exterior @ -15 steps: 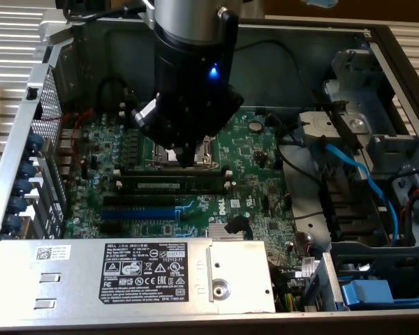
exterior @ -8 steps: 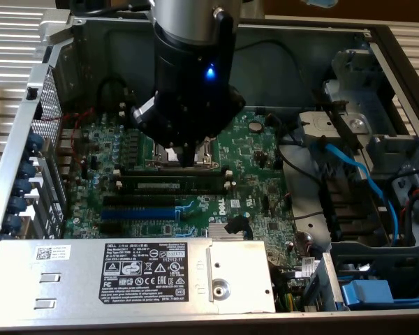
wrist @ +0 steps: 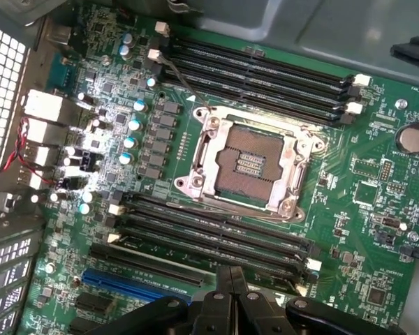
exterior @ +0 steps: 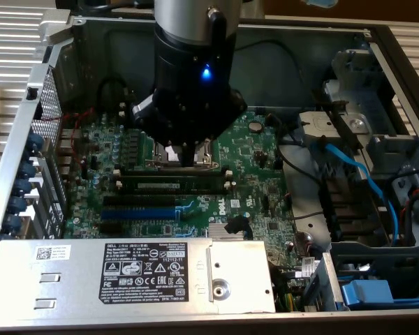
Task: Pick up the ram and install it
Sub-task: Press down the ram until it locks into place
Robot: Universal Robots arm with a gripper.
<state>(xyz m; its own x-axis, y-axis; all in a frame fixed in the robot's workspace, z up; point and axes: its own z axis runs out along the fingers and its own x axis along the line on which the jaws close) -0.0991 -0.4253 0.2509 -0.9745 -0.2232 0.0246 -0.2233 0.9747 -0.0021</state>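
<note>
We see the tool [wrist: 230, 293] clenched above the motherboard [wrist: 349, 209]; the ram [exterior: 173, 185] seems seated in its slot.

An open grey metal computer case [exterior: 293, 35] fills the scene, lying flat with its walls rising around a green motherboard [exterior: 255, 157]. Pale ribbed metal panels [exterior: 14, 35] border the case along the exterior view's left, with more ribbing at the upper right corner. A perforated rear panel [exterior: 52, 105] lines the case's left wall. A silver power supply box [exterior: 126, 276] with a black label spans the near edge. Blue cables [exterior: 359, 174] run through the drive bays on the exterior view's right. Lighting is even and diffuse.
</note>
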